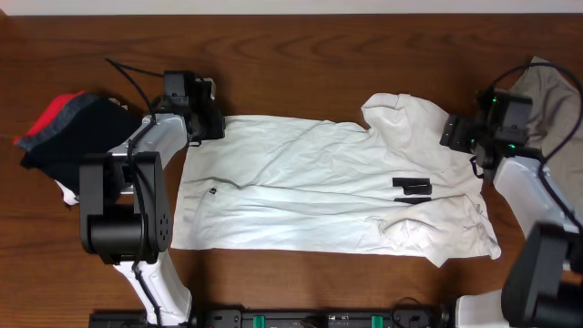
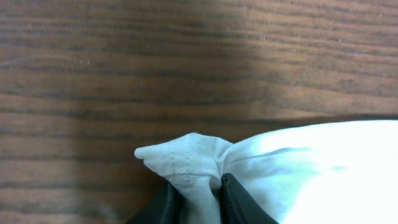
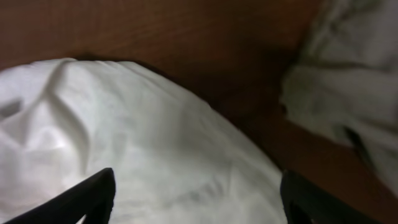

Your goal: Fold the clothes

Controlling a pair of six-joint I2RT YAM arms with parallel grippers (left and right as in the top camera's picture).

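Left gripper (image 2: 198, 190) pinches hem corner of large white fabric T-shirt (image 1: 310, 191) | right gripper (image 3: 199, 202) gapes empty over it | step: gripping corners | next: right should close before lifting.

No legible text; T-shirt (image 1: 301, 191) print (image 1: 412, 189) unreadable.

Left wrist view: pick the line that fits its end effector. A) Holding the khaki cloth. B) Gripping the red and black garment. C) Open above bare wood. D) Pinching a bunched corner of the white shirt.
D: the left end effector has its dark fingers shut on a puckered, stitched corner of the white shirt, with only bare table beyond it.
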